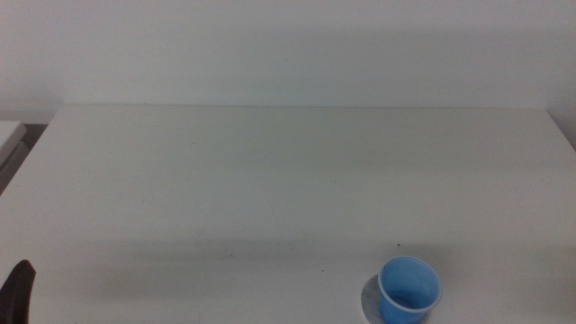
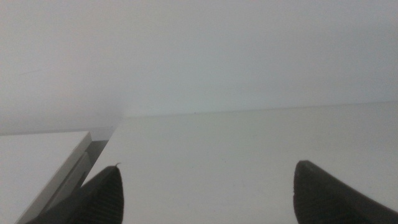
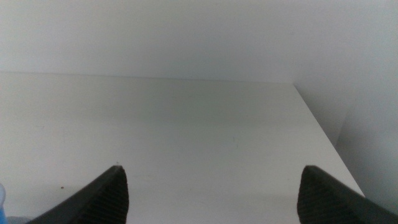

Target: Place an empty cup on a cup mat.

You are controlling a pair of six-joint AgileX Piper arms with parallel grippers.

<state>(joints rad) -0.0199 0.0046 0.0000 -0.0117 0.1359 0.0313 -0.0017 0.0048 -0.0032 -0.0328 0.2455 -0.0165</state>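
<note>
The blue cup (image 1: 409,290) stands upright near the table's front edge, right of centre, and its blue inside looks empty. It sits on the round grey cup mat (image 1: 368,297), which shows only as a sliver past the cup's left side. My left gripper (image 2: 208,167) is open and empty at the front left; a dark tip of it shows in the middle view's bottom left corner. My right gripper (image 3: 212,168) is open and empty, out of the middle view. A sliver of the cup (image 3: 2,194) shows at the edge of the right wrist view.
The white table (image 1: 288,180) spreads wide behind the cup, up to a plain white wall. A second white surface (image 2: 37,155) stands beside the table's left edge with a narrow gap between. The table's right edge (image 3: 323,137) drops off.
</note>
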